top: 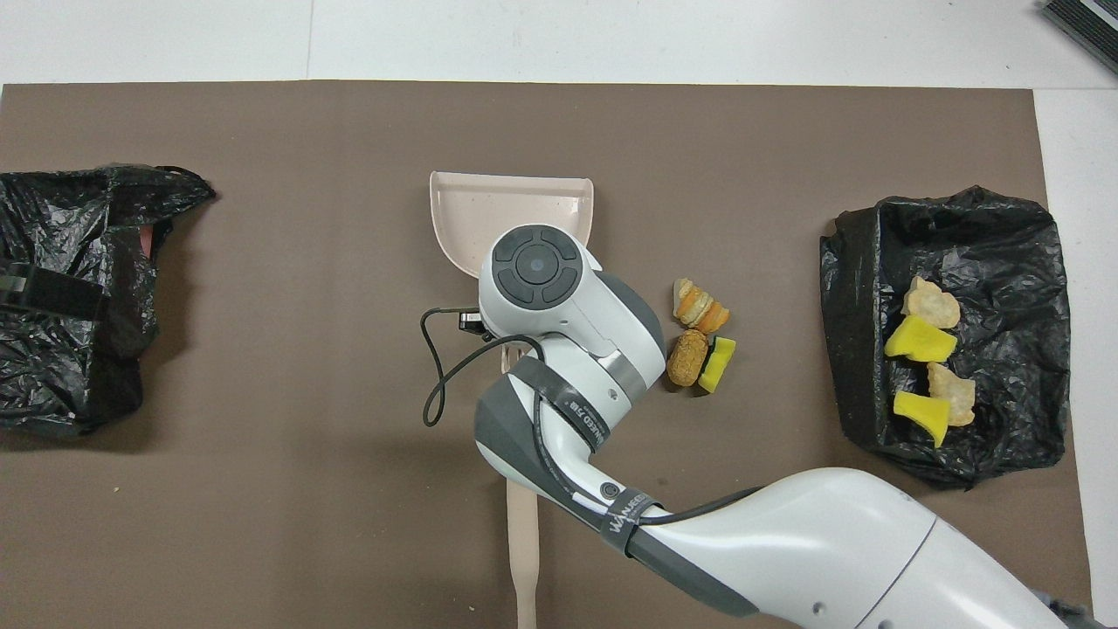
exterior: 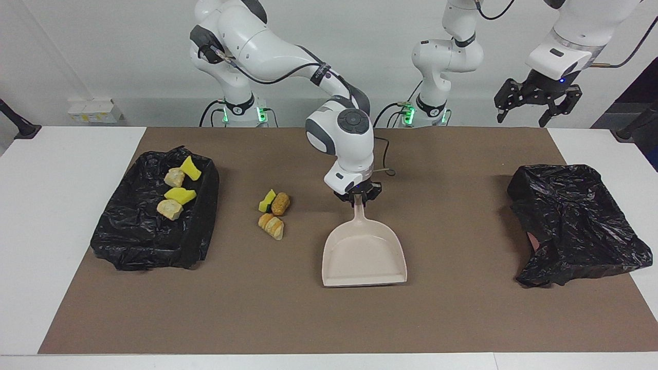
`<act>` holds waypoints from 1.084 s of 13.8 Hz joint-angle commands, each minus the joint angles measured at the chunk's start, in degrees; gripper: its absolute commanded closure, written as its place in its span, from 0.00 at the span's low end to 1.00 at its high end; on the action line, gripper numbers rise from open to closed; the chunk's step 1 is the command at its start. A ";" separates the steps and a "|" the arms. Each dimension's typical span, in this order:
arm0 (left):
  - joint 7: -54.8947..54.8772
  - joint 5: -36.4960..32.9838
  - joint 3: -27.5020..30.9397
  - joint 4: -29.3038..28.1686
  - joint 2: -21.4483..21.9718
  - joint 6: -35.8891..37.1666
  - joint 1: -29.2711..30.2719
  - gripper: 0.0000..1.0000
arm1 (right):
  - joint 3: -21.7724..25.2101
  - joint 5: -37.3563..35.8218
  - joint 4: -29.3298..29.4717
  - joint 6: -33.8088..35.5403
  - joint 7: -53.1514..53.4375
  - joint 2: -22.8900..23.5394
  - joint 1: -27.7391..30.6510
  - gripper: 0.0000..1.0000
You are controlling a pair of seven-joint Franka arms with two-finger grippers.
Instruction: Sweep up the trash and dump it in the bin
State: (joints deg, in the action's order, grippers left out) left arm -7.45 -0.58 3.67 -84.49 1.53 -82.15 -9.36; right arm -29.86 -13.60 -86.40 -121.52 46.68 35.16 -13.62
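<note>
1. Facing view: the right gripper (exterior: 357,198) is clamped on the handle of the beige dustpan (exterior: 364,258), whose pan rests on the brown mat (exterior: 452,313) near the middle of the table, mouth pointing away from the robots.
2. Facing view: 3 pieces of loose trash (exterior: 274,211) lie on the mat between the dustpan and the lined bin (exterior: 149,241) at the right arm's end of the table. They are well apart from the pan, off to its side, not in front of its mouth.
3. Facing view: 4 more pieces, the dumped trash (exterior: 177,192), already sit in that bin. A second black bag (exterior: 578,221) lies at the left arm's end.
4. Facing view: the left gripper (exterior: 534,103) waits up in the air with its fingers spread wide, holding nothing, above the table's edge at its own end.
5. Overhead view: the dustpan's (top: 511,218) long axis runs straight away from the robots, handle toward them. The loose trash (top: 701,336) lies beside the right arm's wrist, toward the bin (top: 948,323).
6. Overhead view: the brush (top: 522,542) lies on the mat nearer to the robots than the dustpan, in line with its handle, and no gripper holds it.
7. Judgement: the pan's mouth must turn toward the 3 pieces, or the pieces be swept across to it. The right arm is far nearer to them.
</note>
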 commanded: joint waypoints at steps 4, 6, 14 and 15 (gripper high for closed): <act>-0.63 1.02 -0.50 -2.79 1.81 -1.34 0.75 0.00 | -1.69 -1.25 -2.81 -0.74 -0.09 -2.19 1.67 0.15; -0.46 1.46 -0.42 -2.79 1.81 -1.43 0.75 0.00 | -2.65 -0.55 -3.16 4.69 -0.62 -6.14 1.85 0.00; 0.68 1.46 -3.92 -2.97 1.37 -3.54 0.40 0.00 | -3.97 22.36 -18.15 17.11 -1.86 -29.59 2.20 0.00; 2.69 1.46 -5.24 -3.40 1.11 -3.97 0.23 0.00 | -4.93 25.35 -23.41 15.63 -2.55 -33.28 2.29 0.00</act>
State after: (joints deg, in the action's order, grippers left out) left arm -6.84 0.29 0.57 -85.38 1.62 -84.00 -9.38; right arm -33.35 7.11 -99.32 -102.95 44.60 8.95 -12.43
